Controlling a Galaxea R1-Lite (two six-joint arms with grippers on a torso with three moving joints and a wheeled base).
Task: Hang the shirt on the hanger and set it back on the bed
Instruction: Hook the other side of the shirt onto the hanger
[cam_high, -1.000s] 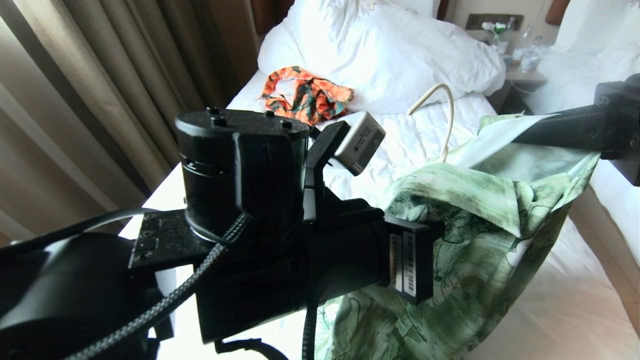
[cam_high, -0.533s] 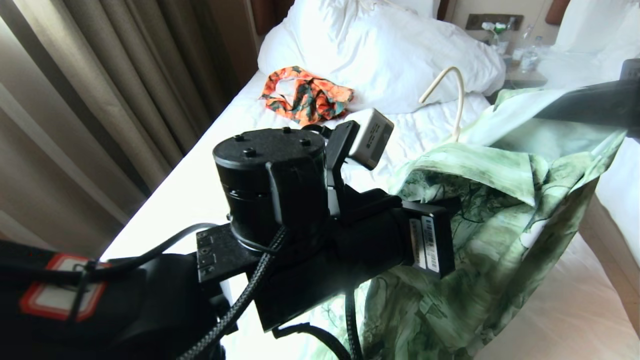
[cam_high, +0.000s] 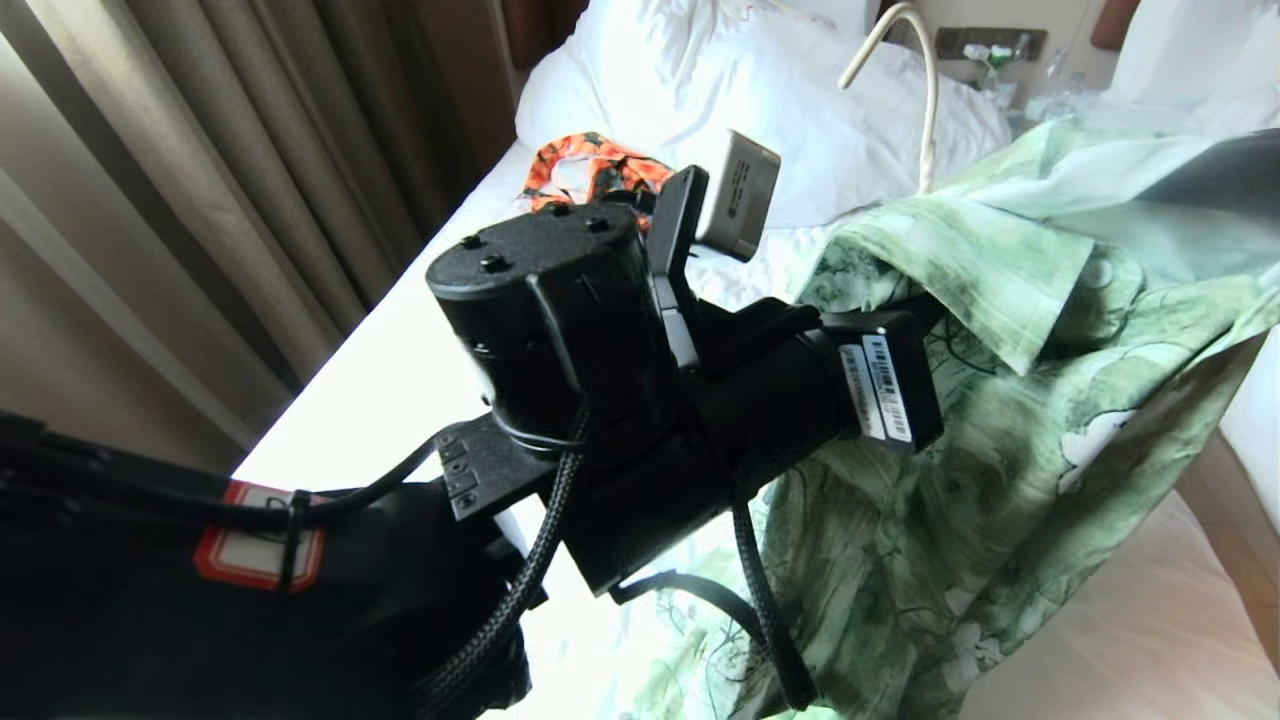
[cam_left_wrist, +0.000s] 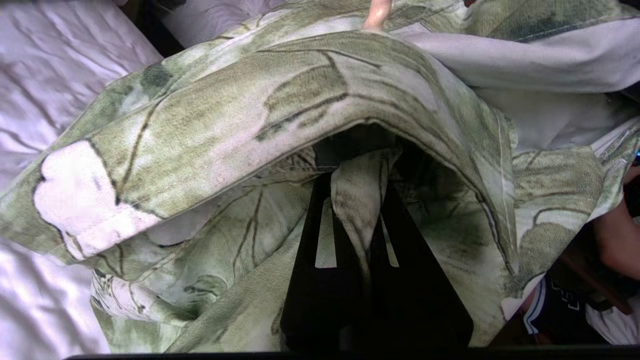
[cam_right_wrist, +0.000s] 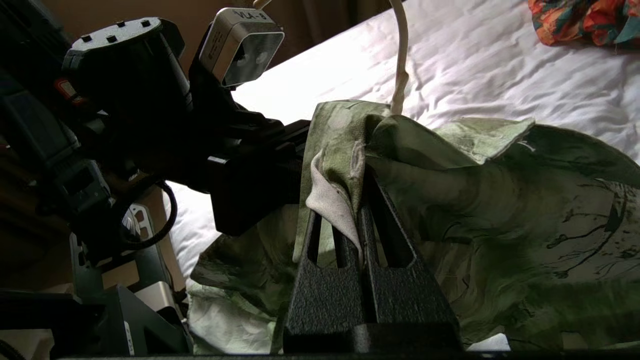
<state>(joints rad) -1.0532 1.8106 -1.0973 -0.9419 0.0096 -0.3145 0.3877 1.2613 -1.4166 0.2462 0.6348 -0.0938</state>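
The green leaf-print shirt (cam_high: 1000, 430) hangs off the bed (cam_high: 400, 360), held up between both grippers. The cream hook of the hanger (cam_high: 926, 90) sticks up out of its collar, and the rest of the frame is hidden inside the cloth. My left gripper (cam_left_wrist: 358, 187) is shut on a fold of shirt under the collar flap. In the head view its black wrist (cam_high: 880, 385) reaches under that flap. My right gripper (cam_right_wrist: 358, 197) is shut on the shirt (cam_right_wrist: 500, 200) edge just below the hanger (cam_right_wrist: 400, 60) stem. Its arm (cam_high: 1225, 165) enters from the right.
An orange patterned garment (cam_high: 590, 165) lies on the bed near the white duvet and pillow (cam_high: 780, 110). Beige curtains (cam_high: 200, 150) hang to the left. A nightstand with bottles (cam_high: 1000, 60) and a second bed (cam_high: 1190, 60) stand at the right. A person's arm (cam_left_wrist: 617, 240) shows beside the shirt.
Both arms have lifted the shirt and hanger. The hook has risen toward the top of the head view. The left wrist has tilted upward.
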